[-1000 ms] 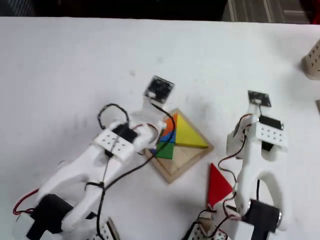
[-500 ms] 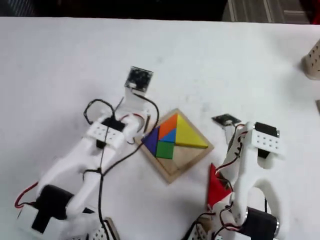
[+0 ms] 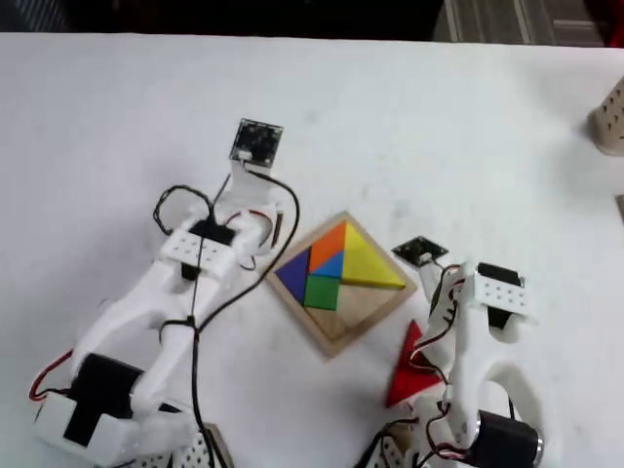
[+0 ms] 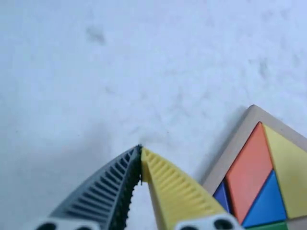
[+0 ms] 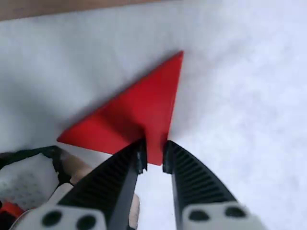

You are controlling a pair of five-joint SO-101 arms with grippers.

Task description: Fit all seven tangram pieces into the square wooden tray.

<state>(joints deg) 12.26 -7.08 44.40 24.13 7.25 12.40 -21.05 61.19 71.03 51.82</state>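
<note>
Pinching red triangle (image 5: 139,110) by one corner beside tray (image 3: 363,310), right gripper (image 5: 153,155) risks pivot or slip; left gripper (image 4: 140,151) fingers pressed together, empty.

A white tabletop (image 3: 117,107) spreads wide under even light. Beyond its far edge lies darkness (image 3: 244,15), with grey striped flooring (image 3: 517,19) at far right.
</note>
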